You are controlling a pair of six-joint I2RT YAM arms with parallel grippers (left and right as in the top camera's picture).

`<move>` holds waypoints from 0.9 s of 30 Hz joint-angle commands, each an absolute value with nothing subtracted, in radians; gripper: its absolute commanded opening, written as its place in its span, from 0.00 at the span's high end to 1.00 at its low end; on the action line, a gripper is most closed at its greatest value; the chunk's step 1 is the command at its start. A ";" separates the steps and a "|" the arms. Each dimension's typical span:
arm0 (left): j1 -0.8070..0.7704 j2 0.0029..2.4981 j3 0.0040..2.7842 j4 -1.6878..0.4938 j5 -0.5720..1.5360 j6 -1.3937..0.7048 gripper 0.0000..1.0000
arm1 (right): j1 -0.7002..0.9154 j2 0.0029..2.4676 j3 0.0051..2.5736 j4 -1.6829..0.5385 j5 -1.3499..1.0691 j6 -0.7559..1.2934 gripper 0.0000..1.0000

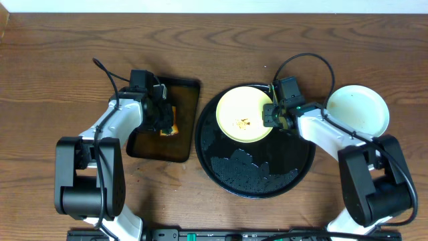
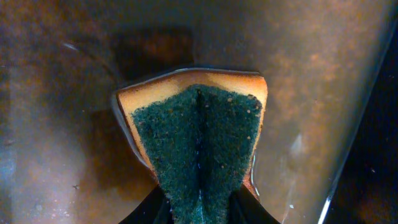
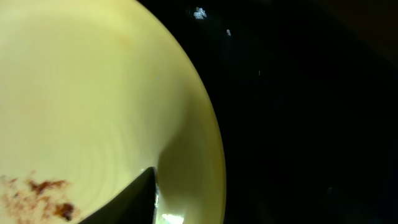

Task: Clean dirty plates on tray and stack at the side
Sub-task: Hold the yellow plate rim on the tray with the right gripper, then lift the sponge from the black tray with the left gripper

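Note:
A pale yellow plate (image 1: 242, 112) with brown specks lies on the far left part of the round black tray (image 1: 257, 177). My right gripper (image 1: 273, 116) is closing on the yellow plate's right rim; in the right wrist view one finger lies inside the plate (image 3: 93, 93) near the brown smear. A mint-white plate (image 1: 358, 108) sits on the table right of the tray. My left gripper (image 1: 162, 120) is shut on a sponge (image 2: 199, 134), orange with a dark green scrub face, squeezed and held over the rectangular dark tray (image 1: 180, 144). A third plate is not in view.
The rectangular dark tray's bottom (image 2: 56, 124) looks wet and brown in the left wrist view. The black tray's wet surface (image 3: 311, 112) fills the right of the right wrist view. Bare wooden table (image 1: 53, 73) lies around both trays.

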State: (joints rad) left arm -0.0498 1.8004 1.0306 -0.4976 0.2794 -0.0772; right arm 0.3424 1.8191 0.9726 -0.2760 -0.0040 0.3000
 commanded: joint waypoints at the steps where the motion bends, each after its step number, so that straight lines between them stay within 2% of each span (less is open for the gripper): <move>1: -0.051 1.789 1.012 -0.511 0.277 -0.072 0.75 | 0.332 1.849 0.966 -0.273 -0.009 0.302 0.76; 3: -0.051 1.789 1.012 -0.512 0.277 -0.072 0.76 | 0.332 1.851 0.966 -0.273 -0.009 0.302 0.83; 5: -0.051 1.789 1.012 -0.514 0.277 -0.072 0.85 | 0.332 1.851 0.966 -0.271 -0.009 0.302 0.86; 9: -0.051 1.789 1.012 -0.514 0.277 -0.072 0.92 | 0.332 1.851 0.966 -0.275 -0.008 0.302 0.99; 17: -0.051 1.747 1.012 -0.514 0.277 -0.072 0.92 | 0.332 1.851 0.966 -0.281 -0.008 0.302 0.99; 27: -0.051 1.548 1.012 -0.489 0.278 -0.071 0.93 | 0.331 1.851 0.966 -0.288 -0.005 0.302 0.99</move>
